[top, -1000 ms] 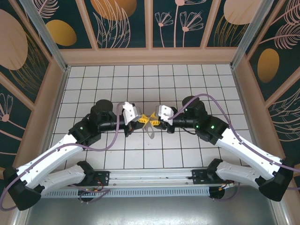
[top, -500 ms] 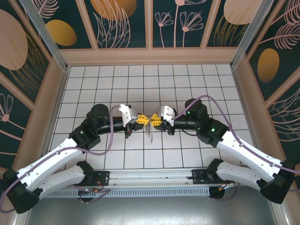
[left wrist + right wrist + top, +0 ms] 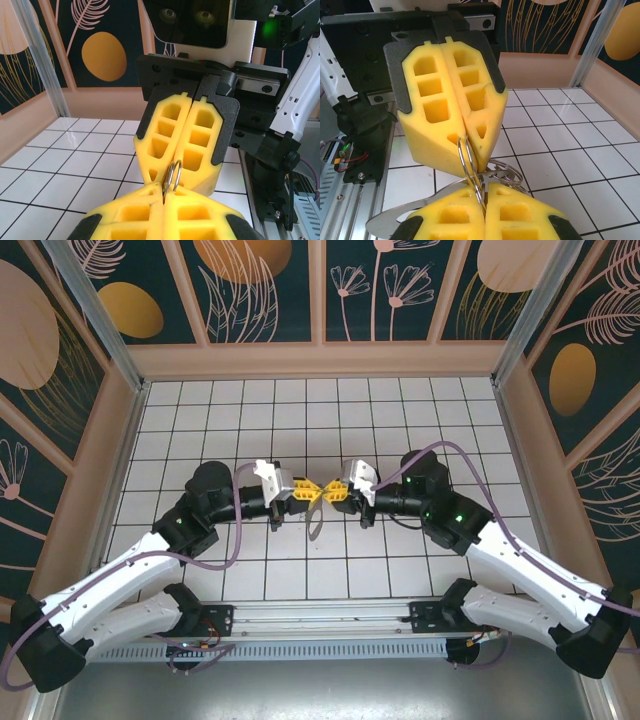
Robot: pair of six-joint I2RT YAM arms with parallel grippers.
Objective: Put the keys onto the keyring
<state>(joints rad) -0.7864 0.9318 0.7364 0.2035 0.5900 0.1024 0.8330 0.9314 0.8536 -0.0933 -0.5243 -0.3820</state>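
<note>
The keyring (image 3: 466, 161), a thin metal split ring, stood on edge in the air above the middle of the tiled table (image 3: 400, 570), and we saw it caught from both sides: the left gripper (image 3: 465, 145) was clenched on its left arc and the right gripper (image 3: 484, 199) on its right arc, yellow tips almost touching. From the left wrist the same ring (image 3: 173, 176) ran out of the seam of the left gripper (image 3: 164, 196) and into that of the right gripper (image 3: 181, 172). A second loop (image 3: 509, 172) and a flat silvery piece (image 3: 395, 220), which we took for one of the keys but could not make out for certain, hung just beside and below the clamped ring. From above, something small dangled under the meeting tips (image 3: 314, 524). We judged the step to be prising the coils apart, so each claw needed to hold firm, twist gently against the other, and avoid pulling sideways, lest the ring slip out and drop
</note>
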